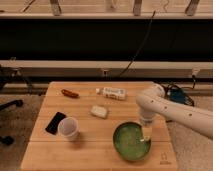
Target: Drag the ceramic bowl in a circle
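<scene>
The round, shiny green ceramic bowl (129,144) sits on the wooden table (95,150). The gripper (146,134) is at its two o'clock rim; its grip cannot be told.

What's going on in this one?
A white robot arm reaches in from the right over a wooden table. Its gripper is down at the right rim of the green ceramic bowl, near the table's front right. A white cup, black flat item, pale block, white packet and reddish item sit apart from the bowl.
</scene>
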`<action>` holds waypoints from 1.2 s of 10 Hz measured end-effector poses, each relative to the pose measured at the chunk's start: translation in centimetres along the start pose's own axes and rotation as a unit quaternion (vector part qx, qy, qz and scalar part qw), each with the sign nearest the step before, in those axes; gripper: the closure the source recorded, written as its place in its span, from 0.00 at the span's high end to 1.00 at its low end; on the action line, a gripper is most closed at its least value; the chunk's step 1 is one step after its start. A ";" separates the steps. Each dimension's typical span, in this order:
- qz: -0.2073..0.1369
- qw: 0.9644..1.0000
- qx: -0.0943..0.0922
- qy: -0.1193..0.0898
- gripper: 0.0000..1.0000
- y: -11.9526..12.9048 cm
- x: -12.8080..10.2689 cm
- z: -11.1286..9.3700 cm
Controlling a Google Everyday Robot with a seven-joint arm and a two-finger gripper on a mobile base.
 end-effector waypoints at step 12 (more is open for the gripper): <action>0.054 0.996 -0.012 -0.076 0.09 -1.9 -0.8 1.7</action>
